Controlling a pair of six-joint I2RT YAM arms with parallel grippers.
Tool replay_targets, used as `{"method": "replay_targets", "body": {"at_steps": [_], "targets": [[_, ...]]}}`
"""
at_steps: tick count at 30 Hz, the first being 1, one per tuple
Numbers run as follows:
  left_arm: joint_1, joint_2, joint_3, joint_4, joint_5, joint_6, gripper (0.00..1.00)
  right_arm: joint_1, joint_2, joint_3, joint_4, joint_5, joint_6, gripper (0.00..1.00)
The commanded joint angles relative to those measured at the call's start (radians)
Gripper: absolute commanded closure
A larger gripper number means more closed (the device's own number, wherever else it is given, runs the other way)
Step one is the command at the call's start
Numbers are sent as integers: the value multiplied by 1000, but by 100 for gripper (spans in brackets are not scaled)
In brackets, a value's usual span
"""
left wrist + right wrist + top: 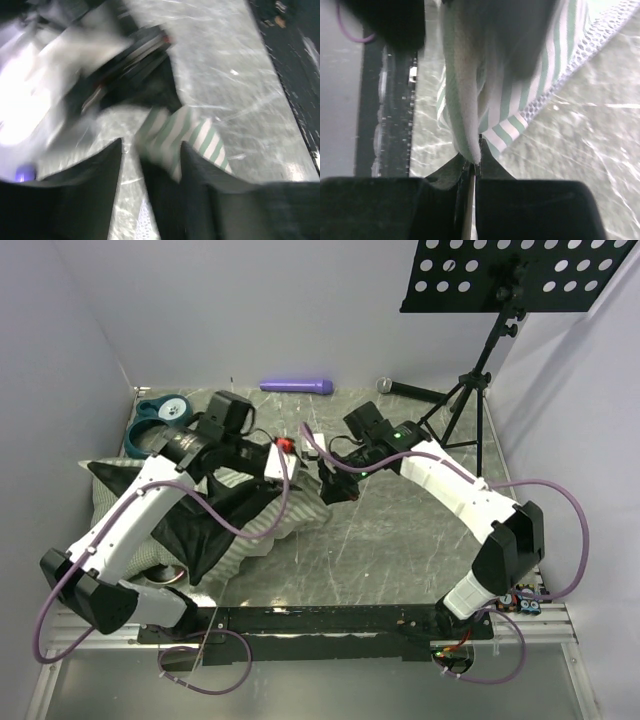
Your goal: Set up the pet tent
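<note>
Right pincer [475, 159] clamped on tent [507, 132] fabric edge; left pincer [151, 147] parted, striped fabric between, above table [240, 90].

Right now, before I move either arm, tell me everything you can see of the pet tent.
The pet tent lies collapsed and crumpled on the left part of the table, partly under the left arm. It is soft green-and-white striped fabric, with black lining turned outward and a white mesh panel along one edge. No poles show. The right gripper is shut on a striped fold. The left gripper is open with a striped corner between its fingers; that view is too blurred to show contact.
</note>
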Motion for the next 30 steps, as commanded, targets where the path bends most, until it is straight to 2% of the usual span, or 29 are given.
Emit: {"method": "replay_targets", "body": {"at_steps": [1, 4, 6, 8, 13, 15, 17, 19, 20, 22, 27, 30], "targets": [[134, -109, -36, 291, 47, -310, 41, -59, -41, -65, 3, 118, 15, 100], [201, -173, -81, 509, 5, -556, 34, -113, -55, -65, 23, 153, -1, 100], [223, -208, -111, 588, -23, -643, 18, -142, -62, -62, 61, 184, 4, 100], [226, -238, -148, 648, -78, -718, 12, -167, -70, -56, 110, 210, 28, 100], [240, -287, -208, 752, -310, -890, 10, -233, -82, -28, 142, 185, 103, 100], [288, -282, -196, 751, -354, -970, 11, -262, -102, -56, 144, 161, 142, 100], [351, -265, -178, 713, -329, -1042, 12, -286, -122, -88, 138, 138, 194, 100], [426, -256, -167, 671, -222, -1117, 15, -302, -148, -132, 138, 148, 261, 100], [462, -252, -168, 651, -142, -1121, 15, -306, -170, -166, 144, 153, 284, 100], [491, -235, -142, 581, -83, -1122, 14, -315, -223, -243, 194, 187, 361, 100], [503, -202, -137, 426, -94, -1055, 13, -316, -444, -448, 337, 245, 482, 100], [500, -198, -185, 344, -83, -954, 4, -293, -554, -540, 406, 323, 525, 100]]}}
